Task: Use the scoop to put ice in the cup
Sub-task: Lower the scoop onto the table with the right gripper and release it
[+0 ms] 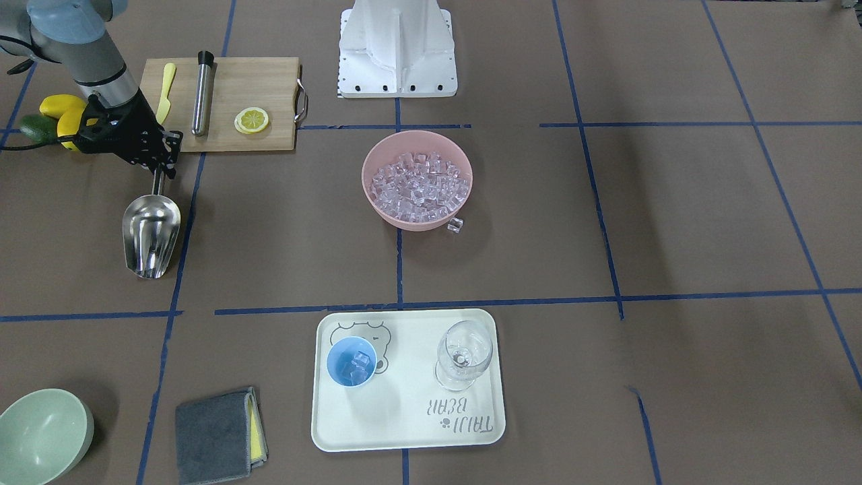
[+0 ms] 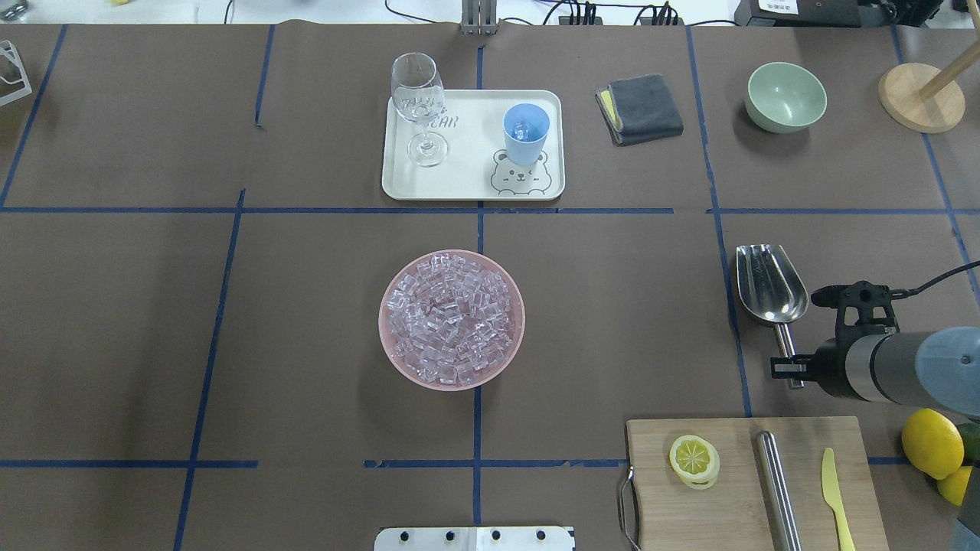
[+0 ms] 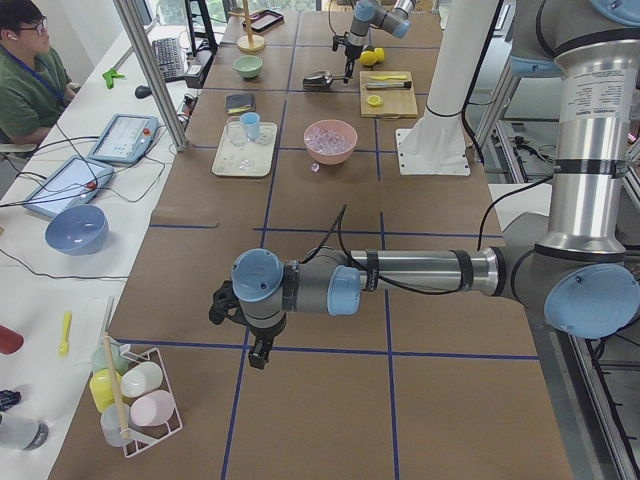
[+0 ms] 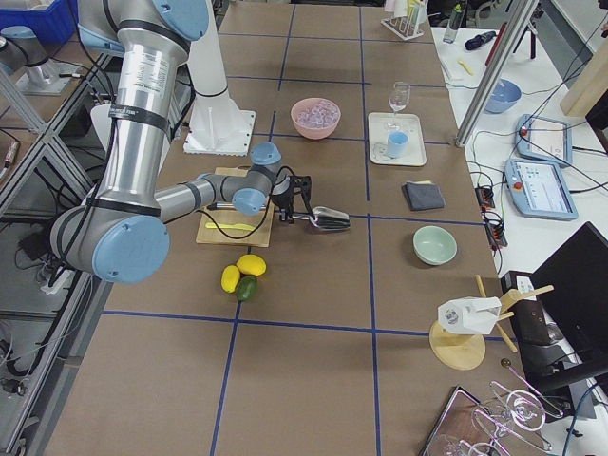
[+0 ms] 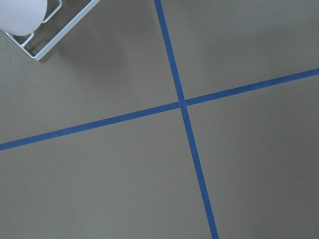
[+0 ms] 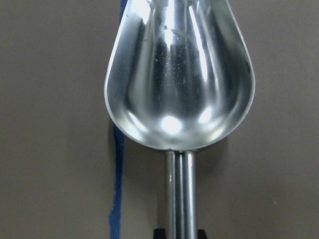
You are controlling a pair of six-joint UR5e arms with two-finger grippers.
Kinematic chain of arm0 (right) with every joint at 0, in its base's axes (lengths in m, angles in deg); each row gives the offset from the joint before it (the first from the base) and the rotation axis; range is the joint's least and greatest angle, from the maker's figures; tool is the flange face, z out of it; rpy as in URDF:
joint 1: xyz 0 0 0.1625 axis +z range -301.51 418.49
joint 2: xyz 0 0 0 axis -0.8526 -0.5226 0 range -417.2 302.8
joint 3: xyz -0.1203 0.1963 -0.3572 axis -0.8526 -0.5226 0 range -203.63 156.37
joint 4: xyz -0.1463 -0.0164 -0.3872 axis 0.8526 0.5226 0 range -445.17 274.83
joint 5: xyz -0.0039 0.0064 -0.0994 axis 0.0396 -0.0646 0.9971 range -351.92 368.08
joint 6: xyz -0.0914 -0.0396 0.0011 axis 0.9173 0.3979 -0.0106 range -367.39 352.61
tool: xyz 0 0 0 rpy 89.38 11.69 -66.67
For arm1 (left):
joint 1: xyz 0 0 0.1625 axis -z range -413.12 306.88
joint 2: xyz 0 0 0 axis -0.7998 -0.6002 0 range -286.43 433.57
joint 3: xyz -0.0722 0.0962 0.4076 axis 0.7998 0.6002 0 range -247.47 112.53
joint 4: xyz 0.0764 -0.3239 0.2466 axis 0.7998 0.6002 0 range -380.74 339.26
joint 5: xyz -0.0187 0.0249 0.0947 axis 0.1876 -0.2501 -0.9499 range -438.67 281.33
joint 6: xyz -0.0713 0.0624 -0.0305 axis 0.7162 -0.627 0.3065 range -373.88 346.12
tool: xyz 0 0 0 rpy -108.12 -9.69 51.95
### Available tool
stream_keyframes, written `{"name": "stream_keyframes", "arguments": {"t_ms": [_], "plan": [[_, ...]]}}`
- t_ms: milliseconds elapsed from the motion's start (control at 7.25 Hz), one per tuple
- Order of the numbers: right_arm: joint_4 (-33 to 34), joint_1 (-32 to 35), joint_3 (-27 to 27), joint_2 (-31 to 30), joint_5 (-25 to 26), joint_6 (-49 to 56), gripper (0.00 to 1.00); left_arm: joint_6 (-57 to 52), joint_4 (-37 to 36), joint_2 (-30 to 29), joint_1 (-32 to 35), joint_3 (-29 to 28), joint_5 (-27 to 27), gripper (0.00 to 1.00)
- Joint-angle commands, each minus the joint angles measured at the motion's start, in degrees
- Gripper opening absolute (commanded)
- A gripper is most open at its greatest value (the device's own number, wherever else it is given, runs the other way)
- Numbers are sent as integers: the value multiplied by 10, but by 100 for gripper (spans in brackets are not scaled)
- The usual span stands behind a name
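The shiny steel scoop [image 1: 151,232] lies low over the table's right side, trough empty, and fills the right wrist view [image 6: 179,74]. My right gripper [image 1: 159,168] is shut on the end of its thin rod handle, as the overhead view [image 2: 792,369] also shows. The ice [image 1: 417,185] fills a pink bowl [image 1: 465,195] at the table's middle; one loose cube [image 1: 456,225] lies beside it. The light-blue cup [image 1: 351,362] stands on a white tray [image 1: 377,424] and holds a few cubes. My left gripper [image 3: 258,350] hangs far off over bare table; I cannot tell if it is open.
A clear stemmed glass [image 1: 463,353] shares the tray. A cutting board [image 1: 269,81] beside the right arm holds a lemon slice, a steel cylinder and a yellow knife. Lemons [image 1: 60,108], a grey cloth [image 1: 215,434] and a pale green bowl [image 1: 40,434] lie on the right side.
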Motion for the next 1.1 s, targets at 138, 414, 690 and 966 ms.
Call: {"name": "stream_keyframes", "arguments": {"t_ms": [138, 414, 690, 966], "plan": [[7, -2, 2, 12, -9, 4, 100, 0, 0, -1, 0, 0, 0, 100], [34, 59, 20, 9, -110, 25, 100, 0, 0, -2, 0, 0, 1, 100], [184, 143, 94, 16, -168, 163, 100, 0, 0, -2, 0, 0, 1, 100], [275, 268, 85, 66, -261, 322, 100, -4, 3, -1, -1, -2, 0, 100]]}}
